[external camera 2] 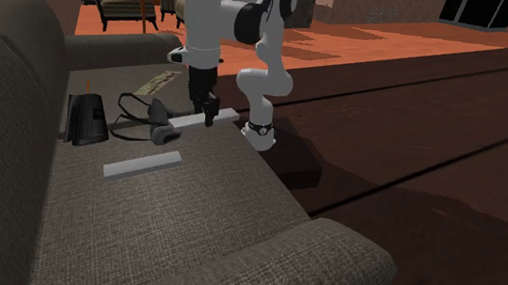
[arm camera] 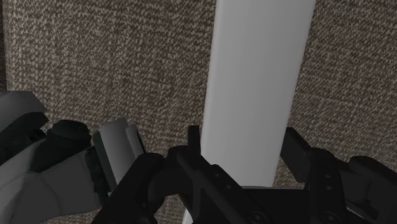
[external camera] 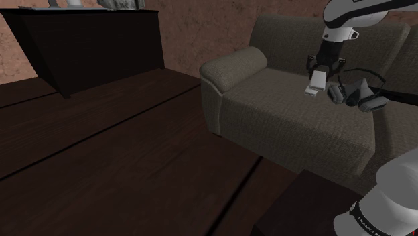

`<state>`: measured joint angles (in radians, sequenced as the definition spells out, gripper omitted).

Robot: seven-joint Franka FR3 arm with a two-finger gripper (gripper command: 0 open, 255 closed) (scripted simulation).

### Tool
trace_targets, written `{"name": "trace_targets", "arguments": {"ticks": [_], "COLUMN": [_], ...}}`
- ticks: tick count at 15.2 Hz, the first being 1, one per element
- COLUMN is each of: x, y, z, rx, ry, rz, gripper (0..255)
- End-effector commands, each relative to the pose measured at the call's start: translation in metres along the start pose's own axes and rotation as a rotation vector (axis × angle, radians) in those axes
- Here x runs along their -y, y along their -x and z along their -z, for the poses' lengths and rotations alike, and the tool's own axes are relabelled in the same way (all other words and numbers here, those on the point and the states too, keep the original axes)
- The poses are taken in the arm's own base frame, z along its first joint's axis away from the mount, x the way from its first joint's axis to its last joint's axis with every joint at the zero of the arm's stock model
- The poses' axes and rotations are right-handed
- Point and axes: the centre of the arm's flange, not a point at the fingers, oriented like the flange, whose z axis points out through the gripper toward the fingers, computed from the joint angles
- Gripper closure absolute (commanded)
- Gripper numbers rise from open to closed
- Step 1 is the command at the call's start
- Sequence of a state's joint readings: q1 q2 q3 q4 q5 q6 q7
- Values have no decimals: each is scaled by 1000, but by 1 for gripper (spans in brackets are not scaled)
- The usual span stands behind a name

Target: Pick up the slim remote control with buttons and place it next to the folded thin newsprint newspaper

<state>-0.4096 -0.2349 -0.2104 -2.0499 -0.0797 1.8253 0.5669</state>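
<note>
Firmly, black gripper clamped on slim white remote, over woven sofa seat, dark headset beside, base lettering illegible.

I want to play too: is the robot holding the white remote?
Held: the gripper has its black fingers clasped on the white remote, one each side.

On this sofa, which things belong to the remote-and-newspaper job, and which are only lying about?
For the job:
claw
white slim remote clasped in it
patterned strip on the sofa seat, probably the newspaper

Lying about:
headset
black box
flat grey strip
</note>
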Motion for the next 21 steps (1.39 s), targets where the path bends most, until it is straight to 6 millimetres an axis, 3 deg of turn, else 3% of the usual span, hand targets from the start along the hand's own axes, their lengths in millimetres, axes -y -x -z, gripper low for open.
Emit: {"name": "trace_targets", "arguments": {"ticks": [1,21], "x": [-27,-291], "y": [1,-1], "z": [-3,-8], "rx": [0,0], "ry": [-1,-1], "rz": [1,1], "gripper": [255,255]}}
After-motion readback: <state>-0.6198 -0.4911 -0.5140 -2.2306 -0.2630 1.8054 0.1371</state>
